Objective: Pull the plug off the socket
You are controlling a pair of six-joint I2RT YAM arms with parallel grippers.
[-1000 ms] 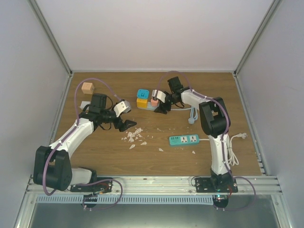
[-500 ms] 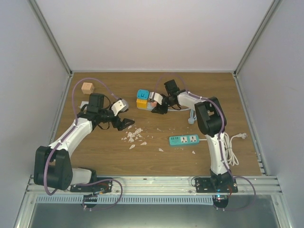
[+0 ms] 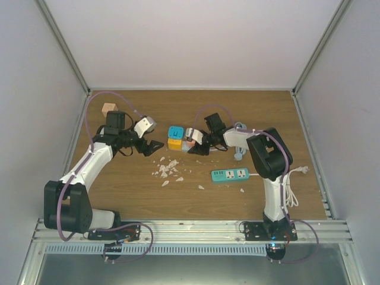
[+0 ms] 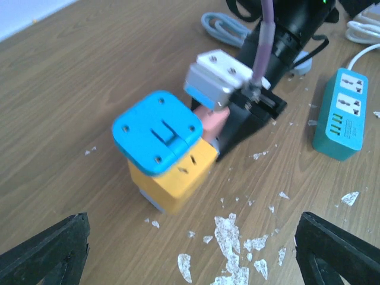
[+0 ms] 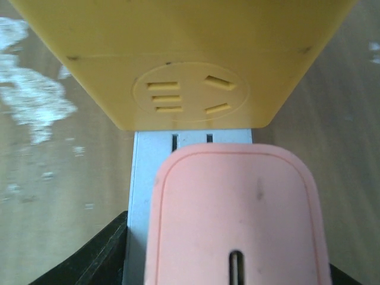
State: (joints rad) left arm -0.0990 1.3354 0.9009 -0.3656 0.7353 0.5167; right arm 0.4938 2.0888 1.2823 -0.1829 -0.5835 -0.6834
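Seemingly mid-grasp, the right arm (image 3: pixel 261 148) reaches across the table (image 3: pixel 119 190) with its jaws pinching the pink plug (image 5: pixel 237 219) by its sides. Directly beneath those jaws lies the socket (image 5: pixel 141 190), a pale grey strip in which the plug is seated. Its thin cable (image 3: pixel 239 148) trails away behind them. Just beyond the jaw tips, on the same strip, stands a yellow cube (image 4: pixel 178 175) with a blue cube (image 4: pixel 157 130) touching it. Opposite, the left arm (image 3: pixel 98 161) holds its jaws spread wide and empty, facing the cubes from near but clear of them. White flakes (image 4: pixel 234 228) lie scattered on the table between the two tips. A teal strip (image 4: pixel 341 110) lies apart, behind the right jaws and nearer that arm's base.

Nothing visible pins the socket down, and that looks the chief hazard. A pull now would likely lift the light strip along with the plug instead of parting them, swinging the two cubes with it. A pull off the pins' axis could jam the plug, and its smooth, rounded casing may slip from the jaws if the pins hold hard. Should the left jaws move in to brace the strip, the cubes crowd the room, and a nudge there could twist it against the right grip.
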